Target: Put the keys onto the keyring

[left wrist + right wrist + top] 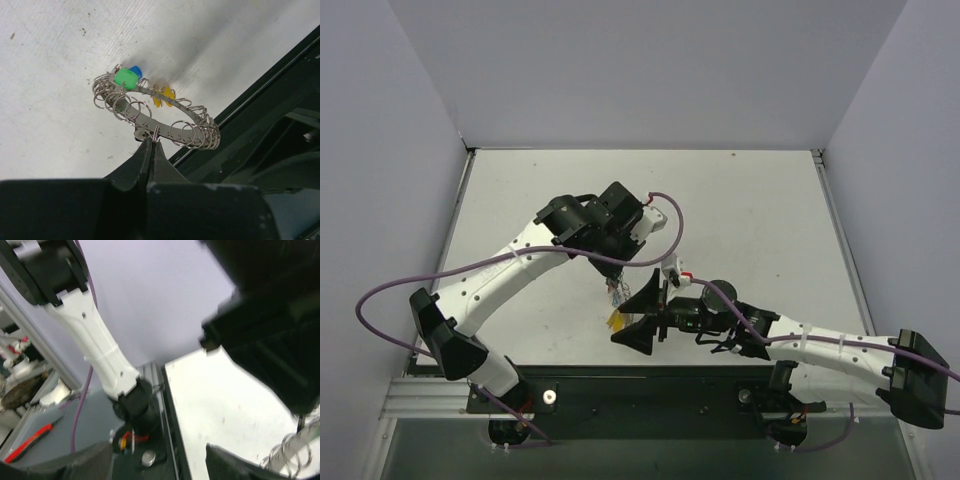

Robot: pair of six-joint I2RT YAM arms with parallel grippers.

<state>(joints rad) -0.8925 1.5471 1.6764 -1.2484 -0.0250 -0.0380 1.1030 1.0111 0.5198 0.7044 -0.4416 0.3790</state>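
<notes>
Keyring [155, 112]: tilted above the near edge of the white table [50, 100], pinched at its near rim by my left claw [151, 142], jaws closed tight on it. Small wire loops crowd its rim. 3 keys sit at the far rim: green key [125, 78], blue key [136, 71], yellow key [165, 95]. My right claw [638, 317] stands just beside the ring, jaws spread wide, gripping nothing.

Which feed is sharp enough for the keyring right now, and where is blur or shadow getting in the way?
Left wrist: keyring sharp, with a soft shadow on the table behind it. Right wrist: blurred, showing only the keyring's edge at the bottom right corner. Top external: evenly lit, but the keyring is tiny and largely hidden.
</notes>
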